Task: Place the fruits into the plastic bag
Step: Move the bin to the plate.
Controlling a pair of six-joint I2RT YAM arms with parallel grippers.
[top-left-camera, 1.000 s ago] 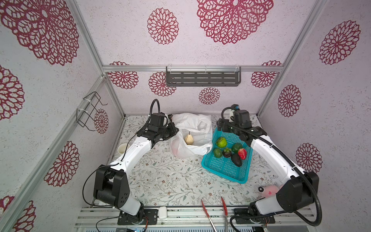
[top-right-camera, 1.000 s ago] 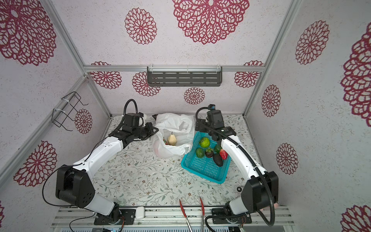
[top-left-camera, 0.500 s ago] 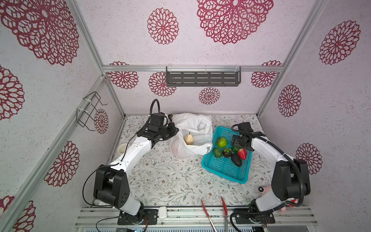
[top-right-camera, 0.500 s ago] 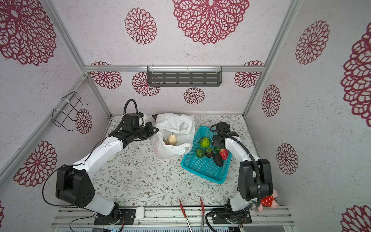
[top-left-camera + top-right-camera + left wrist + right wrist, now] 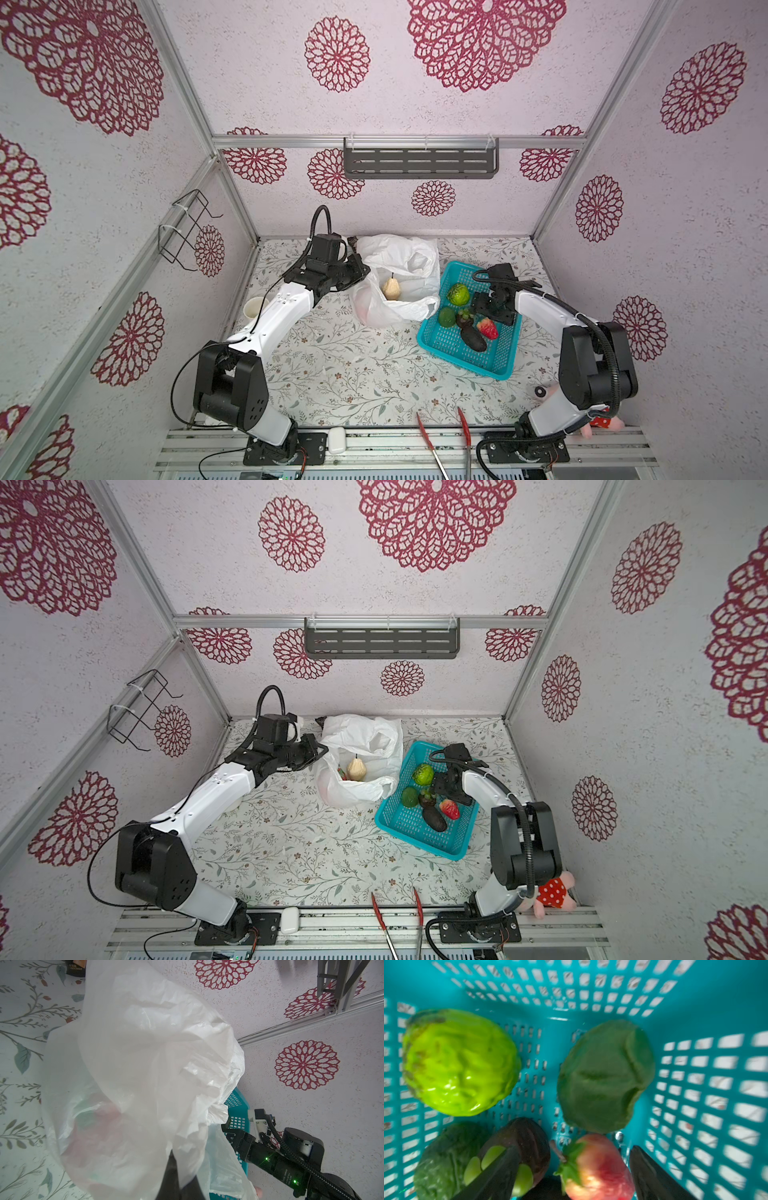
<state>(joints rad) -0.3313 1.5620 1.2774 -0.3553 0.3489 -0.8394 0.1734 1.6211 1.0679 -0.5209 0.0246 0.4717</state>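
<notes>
The plastic bag [image 5: 399, 257] lies open at the back of the table, with a pale pear [image 5: 391, 287] inside and something reddish showing through its side [image 5: 108, 1113]. My left gripper [image 5: 182, 1184] is shut on the bag's edge. The teal basket [image 5: 457, 353] holds a light green bumpy fruit [image 5: 458, 1061], a dark green round one [image 5: 604, 1076], a small dark one [image 5: 525, 1136], an avocado [image 5: 473, 338] and a strawberry [image 5: 596, 1167]. My right gripper [image 5: 572, 1148] is low in the basket, open, one finger on each side of the strawberry.
A pink plush toy [image 5: 555, 891] sits by the right arm's base. Red-handled tongs [image 5: 432, 444] lie at the front edge. A white cup [image 5: 254, 307] stands by the left wall, and a grey shelf [image 5: 419, 162] hangs on the back wall.
My right arm has swung from the basket's far rim down into the basket, over the strawberry, and its jaws have narrowed a little. The left arm and the bag have not moved.
</notes>
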